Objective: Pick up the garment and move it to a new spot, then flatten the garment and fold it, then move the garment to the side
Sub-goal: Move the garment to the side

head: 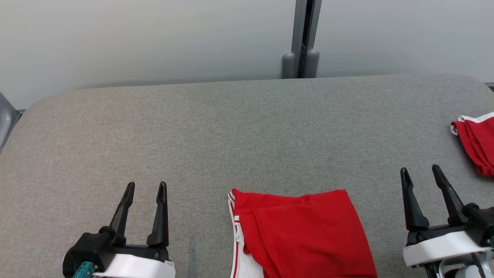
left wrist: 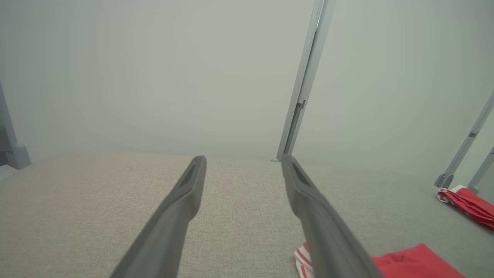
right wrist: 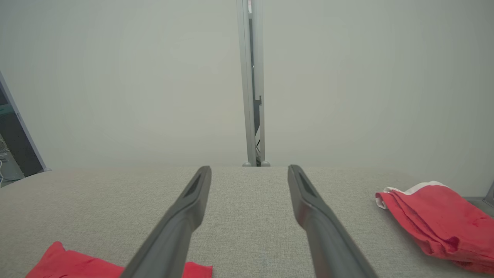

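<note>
A red garment with white and red side stripes (head: 301,235) lies folded flat at the near edge of the grey table (head: 231,131), between my two grippers; its corners also show as the red garment (left wrist: 413,262) and the red garment (right wrist: 69,264). To its left my left gripper (head: 146,189) stands open and empty above the cloth surface, also seen as the left gripper (left wrist: 243,160). On the other side, my right gripper (head: 420,172) is open too with nothing between its fingers, also seen as the right gripper (right wrist: 249,170).
A second red garment with white trim (head: 476,141) lies bunched at the table's far right edge, also seen as the second garment (right wrist: 436,216). A grey post (head: 303,38) stands behind the table against a pale wall.
</note>
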Controlling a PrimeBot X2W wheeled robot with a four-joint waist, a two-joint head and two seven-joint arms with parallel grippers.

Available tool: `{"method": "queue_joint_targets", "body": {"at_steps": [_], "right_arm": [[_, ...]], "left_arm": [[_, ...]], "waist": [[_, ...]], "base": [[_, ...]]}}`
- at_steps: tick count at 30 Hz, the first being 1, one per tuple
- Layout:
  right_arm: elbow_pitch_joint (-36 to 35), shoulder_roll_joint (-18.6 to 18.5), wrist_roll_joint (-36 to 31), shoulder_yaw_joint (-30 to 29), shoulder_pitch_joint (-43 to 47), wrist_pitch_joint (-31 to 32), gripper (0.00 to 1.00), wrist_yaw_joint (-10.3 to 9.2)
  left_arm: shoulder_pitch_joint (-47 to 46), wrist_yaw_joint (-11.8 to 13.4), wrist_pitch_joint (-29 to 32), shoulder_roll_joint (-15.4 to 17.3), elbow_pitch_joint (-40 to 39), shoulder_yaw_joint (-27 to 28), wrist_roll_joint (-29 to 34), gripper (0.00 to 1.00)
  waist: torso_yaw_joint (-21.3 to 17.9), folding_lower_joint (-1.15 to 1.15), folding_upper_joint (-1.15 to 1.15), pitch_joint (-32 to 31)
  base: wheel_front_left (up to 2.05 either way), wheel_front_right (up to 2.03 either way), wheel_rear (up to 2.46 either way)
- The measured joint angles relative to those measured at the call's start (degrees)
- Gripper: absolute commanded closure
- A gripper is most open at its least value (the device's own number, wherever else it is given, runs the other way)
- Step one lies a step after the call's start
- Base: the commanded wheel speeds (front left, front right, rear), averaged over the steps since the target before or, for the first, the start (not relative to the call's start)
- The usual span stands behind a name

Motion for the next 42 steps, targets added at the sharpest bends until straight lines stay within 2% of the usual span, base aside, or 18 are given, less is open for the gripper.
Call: {"method": "queue_joint_targets", "body": {"at_steps": [38, 42], "right_arm": [[1.02, 0.12, 0.26, 0.08, -0.03, 0.0, 0.0, 0.0], [2.96, 0.07, 1.71, 2.02, 0.16, -0.01, 0.0, 0.0]], "left_arm": [[-0.08, -0.08, 0.0, 0.0, 0.33, 0.08, 0.0, 0.0], [-0.13, -0.08, 0.0, 0.0, 0.3, -0.03, 0.0, 0.0]], "waist": [[-0.02, 0.0, 0.0, 0.51], [0.06, 0.0, 0.0, 0.76]], "base": [[0.0, 0.0, 0.0], [0.0, 0.0, 0.0]]}}
